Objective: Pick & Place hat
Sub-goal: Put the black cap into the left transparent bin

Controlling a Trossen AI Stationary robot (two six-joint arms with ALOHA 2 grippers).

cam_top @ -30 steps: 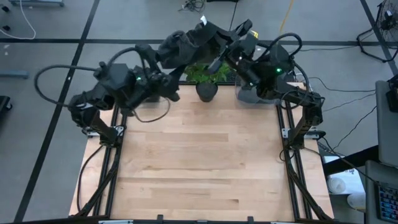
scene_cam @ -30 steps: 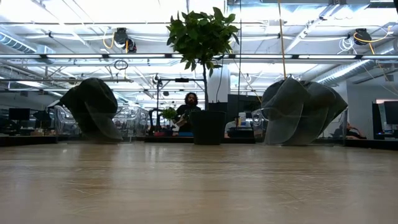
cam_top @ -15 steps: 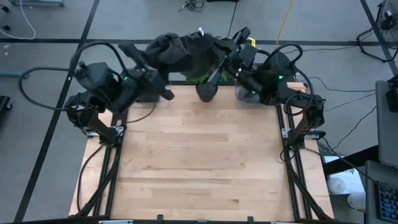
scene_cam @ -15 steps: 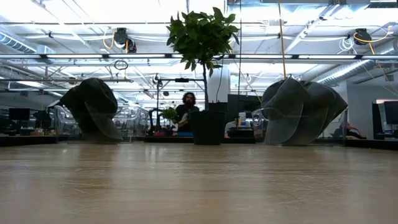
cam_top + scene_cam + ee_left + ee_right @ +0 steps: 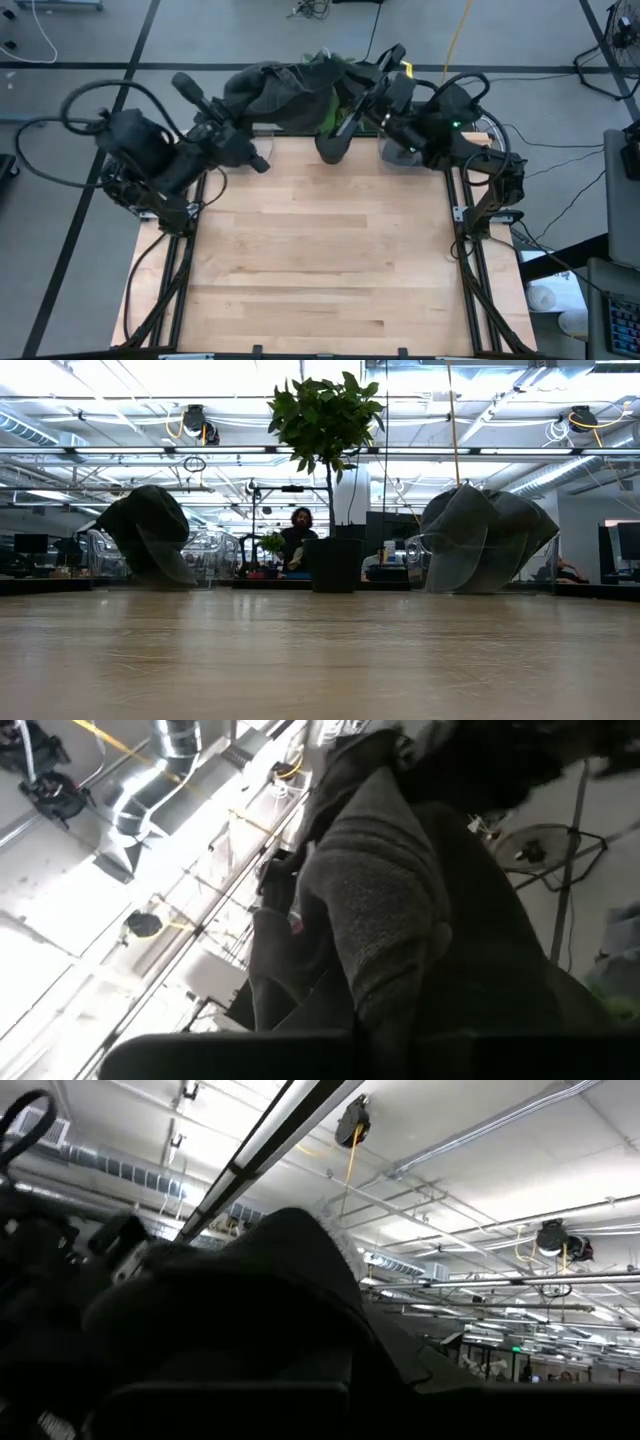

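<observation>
Observed: dark hat [image 5: 285,88] stretched above plant [image 5: 333,80] (far table edge), pinched by left gripper [image 5: 232,92] and right gripper [image 5: 372,88].

potted plant [image 5: 328,480] far table edge | seated person [image 5: 299,540] behind | wooden table [image 5: 320,260]

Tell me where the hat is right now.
In the high view the dark hat hangs above the table's far edge, above the potted plant, stretched between the left gripper and the right gripper.
</observation>
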